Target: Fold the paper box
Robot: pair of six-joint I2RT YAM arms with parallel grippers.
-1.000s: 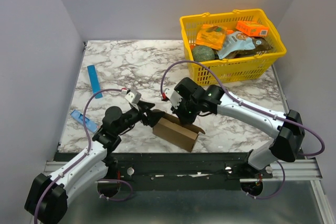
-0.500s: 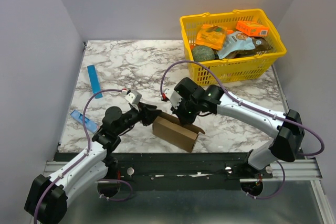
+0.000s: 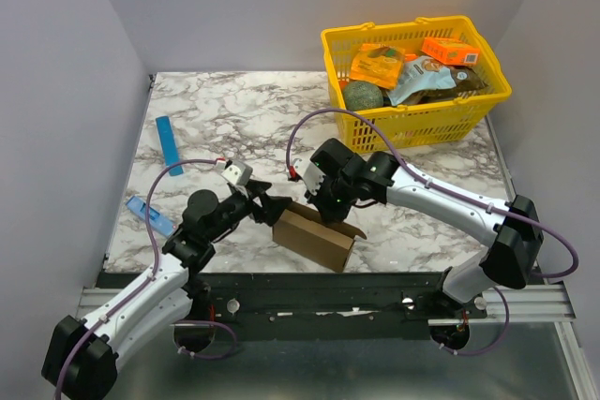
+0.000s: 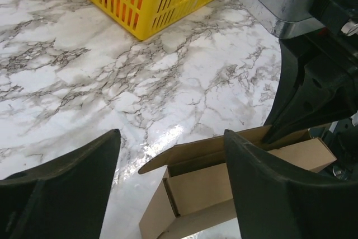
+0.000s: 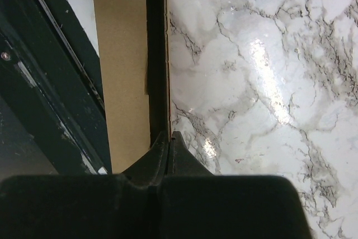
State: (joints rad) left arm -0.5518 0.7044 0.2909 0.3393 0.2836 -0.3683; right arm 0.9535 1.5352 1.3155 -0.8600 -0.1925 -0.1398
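**Left gripper backs off, box end still open**

Top view: the box [image 3: 314,236] is up above the tabletop [image 3: 234,110] near the front edge, between the two arms and well apart from the basket [image 3: 422,124]. A second ago my left gripper [image 3: 265,205] was right up against the box's left end. Now it sits a touch back from it, and the box itself has not shifted. The right gripper [image 3: 330,211] comes down onto the box's far top edge, where it was before.

Left wrist view: the left gripper [image 4: 172,138] is spread wide and holds nothing. The box [image 4: 201,186] lies straight ahead between its fingers, with its open end facing me. I see a top flap lifted, a side flap swung out and the hollow inside. The right gripper [image 4: 313,88] stands over the box's top right.

Right wrist view: the right gripper [image 5: 168,138] is pressed together, its tips on the box's top edge. I cannot tell whether a sliver of flap is caught between them.

My reading is that the last poke at the end closed nothing. The carton body is formed, but this end's flaps still need tucking, so I expect to bring the left gripper in again while the right steadies the box.
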